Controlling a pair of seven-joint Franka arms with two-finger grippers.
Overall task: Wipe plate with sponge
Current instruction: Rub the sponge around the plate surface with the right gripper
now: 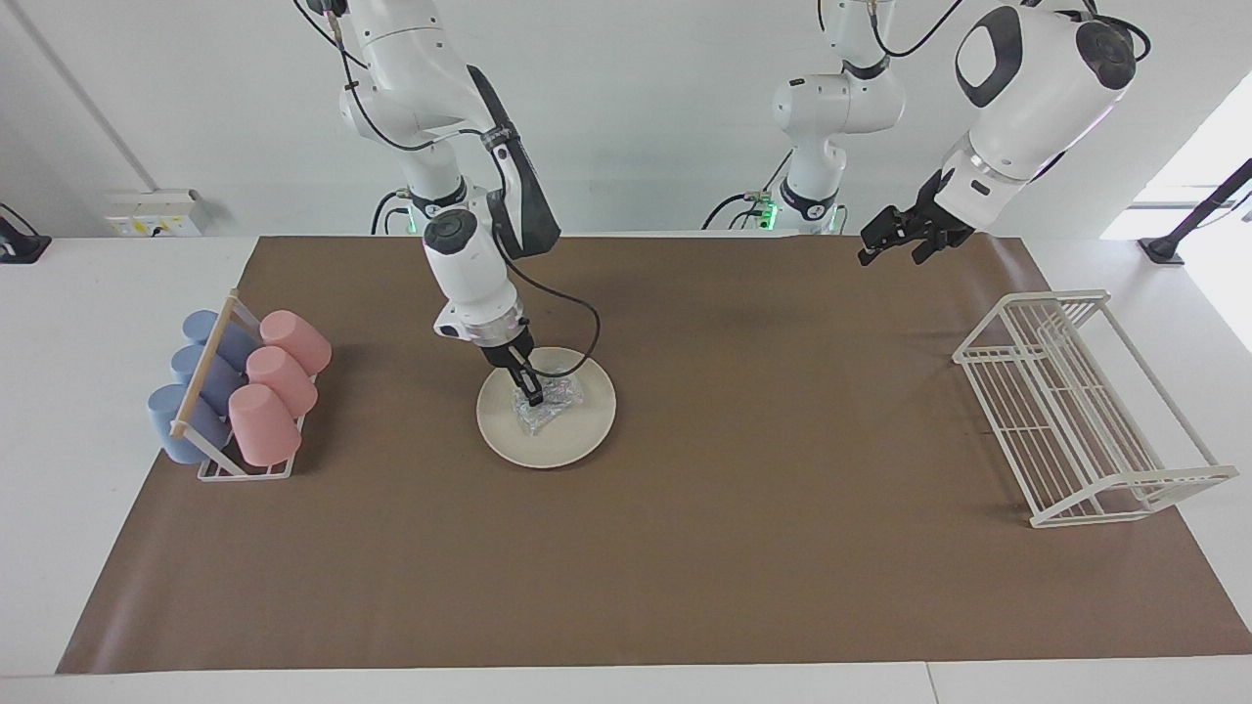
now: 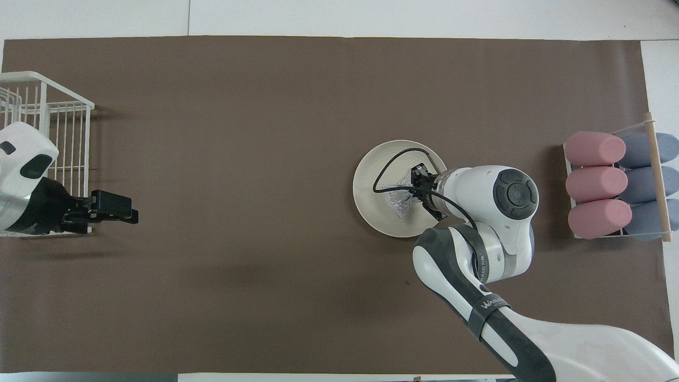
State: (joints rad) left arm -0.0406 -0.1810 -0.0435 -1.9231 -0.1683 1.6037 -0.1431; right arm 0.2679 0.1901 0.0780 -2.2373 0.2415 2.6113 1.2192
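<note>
The cream-white plate (image 1: 577, 440) (image 2: 371, 178) lies on the brown mat, toward the right arm's end of the table. On it rests the silvery mesh sponge (image 1: 553, 403) (image 2: 397, 200), near the plate's middle. My right gripper (image 1: 533, 395) (image 2: 412, 192) points down onto the plate and is shut on the sponge's pinched waist, pressing it against the plate. Its black cable loops over the plate. My left gripper (image 1: 888, 254) (image 2: 130, 212) hangs open and holds nothing, high over the mat's edge toward the left arm's end, well away from the plate.
A white wire rack (image 1: 1086, 411) (image 2: 42, 114) stands at the left arm's end of the table. A small rack with pink and blue cups (image 1: 240, 391) (image 2: 615, 185) lying on their sides sits at the right arm's end, beside the plate.
</note>
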